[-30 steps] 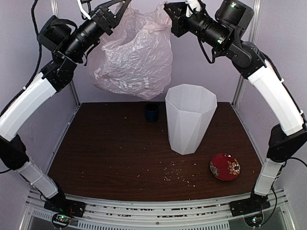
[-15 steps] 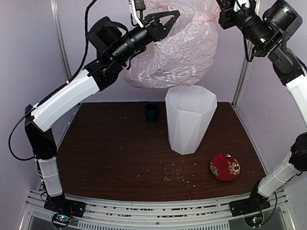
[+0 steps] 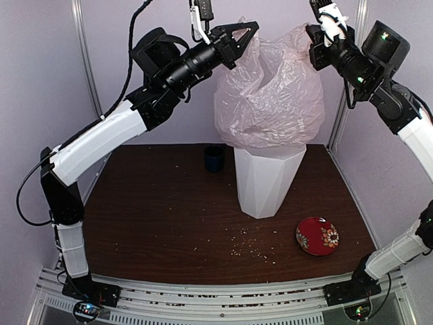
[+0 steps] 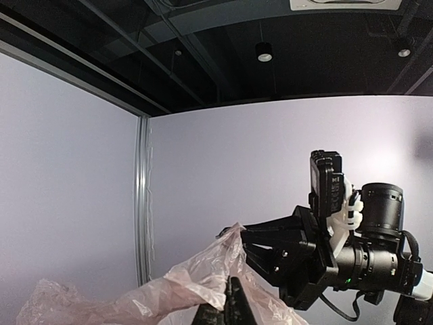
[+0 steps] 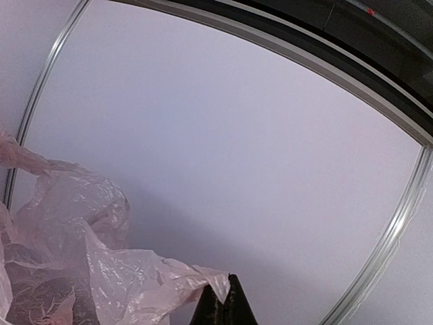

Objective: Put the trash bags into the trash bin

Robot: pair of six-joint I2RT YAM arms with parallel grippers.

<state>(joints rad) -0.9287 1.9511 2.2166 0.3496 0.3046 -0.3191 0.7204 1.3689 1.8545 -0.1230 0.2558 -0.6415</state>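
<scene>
Two firm pinches, I see: the left gripper (image 4: 230, 308) clamps the crinkly, translucent pale pink trash bag (image 3: 270, 95), which hangs billowed over the tall white trash bin (image 3: 264, 183), covering its rim; the right gripper (image 5: 220, 305) clamps it too.

Arms up high, L gripper (image 4: 226, 306) & R gripper (image 5: 222, 302) clamped.

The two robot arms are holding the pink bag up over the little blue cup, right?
No. The left gripper and right gripper do hold the pink bag up, but it hangs over the tall white bin, not the little blue cup beside it. The top external view shows it.
</scene>
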